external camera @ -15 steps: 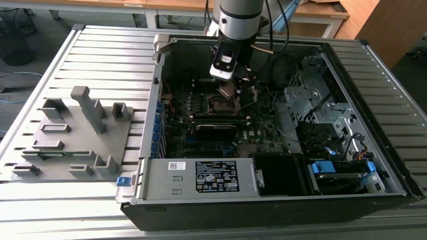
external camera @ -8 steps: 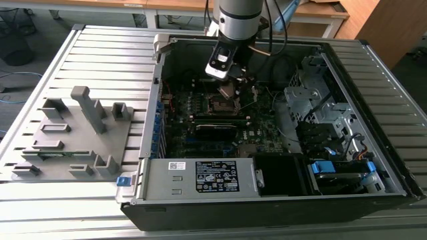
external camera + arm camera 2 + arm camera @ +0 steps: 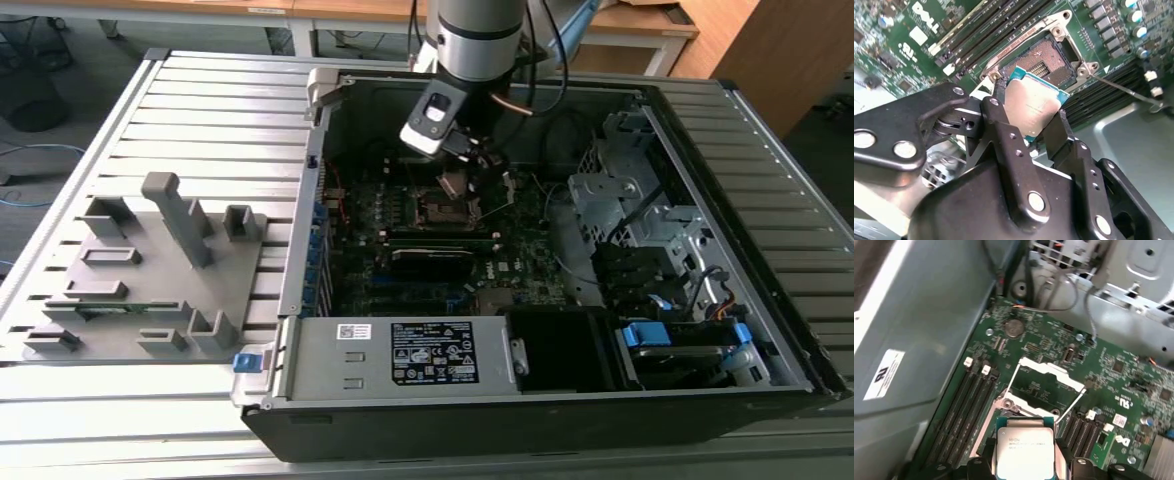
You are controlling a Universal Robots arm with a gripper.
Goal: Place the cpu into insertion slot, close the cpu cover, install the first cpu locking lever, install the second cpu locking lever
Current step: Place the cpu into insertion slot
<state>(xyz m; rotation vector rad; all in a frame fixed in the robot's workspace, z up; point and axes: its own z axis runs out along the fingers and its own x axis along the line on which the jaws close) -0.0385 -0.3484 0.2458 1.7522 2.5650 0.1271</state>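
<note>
In the second wrist view the fingers point(image 3: 1004, 140) of the pincer point(image 3: 1030, 102) cover two edges of the cpu point(image 3: 1031, 107), which hides a corner of the insertion slot point(image 3: 1046, 60). In the first wrist view the frame's edge cuts off one side of the cpu point(image 3: 1025, 450). At the top middle of the exterior view the arm point(image 3: 478, 40) runs out of frame.

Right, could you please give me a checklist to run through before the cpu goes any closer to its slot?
1. Grip on the cpu: ok. The gripper is shut on two opposite edges of it.
2. Insertion slot free: ok. Its contact field lies bare in the second wrist view.
3. Cpu cover out of the way: ok. It stands raised off the slot in the first wrist view.
4. Locking lever released: ok for the one sticking out beside the slot. The other one: cannot tell.
5. Cpu lined up with the slot: cannot tell. It is held apart from the slot, not seated.
</note>
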